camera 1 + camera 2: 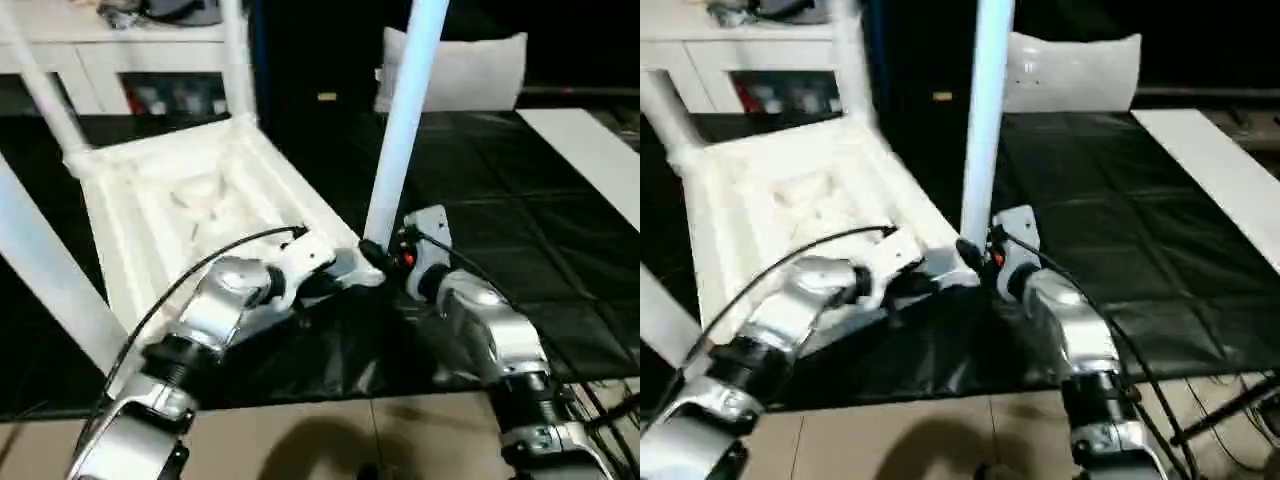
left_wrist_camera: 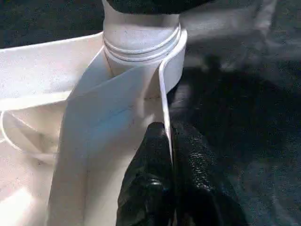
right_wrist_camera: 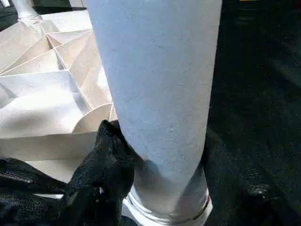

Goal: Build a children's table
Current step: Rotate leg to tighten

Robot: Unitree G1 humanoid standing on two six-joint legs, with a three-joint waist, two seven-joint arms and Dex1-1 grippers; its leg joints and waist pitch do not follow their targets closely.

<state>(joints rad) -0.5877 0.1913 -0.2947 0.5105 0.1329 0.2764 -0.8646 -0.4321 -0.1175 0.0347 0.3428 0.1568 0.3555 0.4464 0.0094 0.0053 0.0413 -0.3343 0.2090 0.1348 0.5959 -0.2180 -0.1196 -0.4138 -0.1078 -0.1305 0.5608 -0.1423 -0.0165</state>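
Seemingly, all four legs stand socketed; the left gripper pinches the top's rim, the right gripper clasps the five-o'clock leg, perhaps still seating.

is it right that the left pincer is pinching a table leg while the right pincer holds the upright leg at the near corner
Not quite. The left pincer is shut on the thin rim of the table top, not a leg, as the left wrist view shows. The right pincer does hold the upright leg at the near corner.
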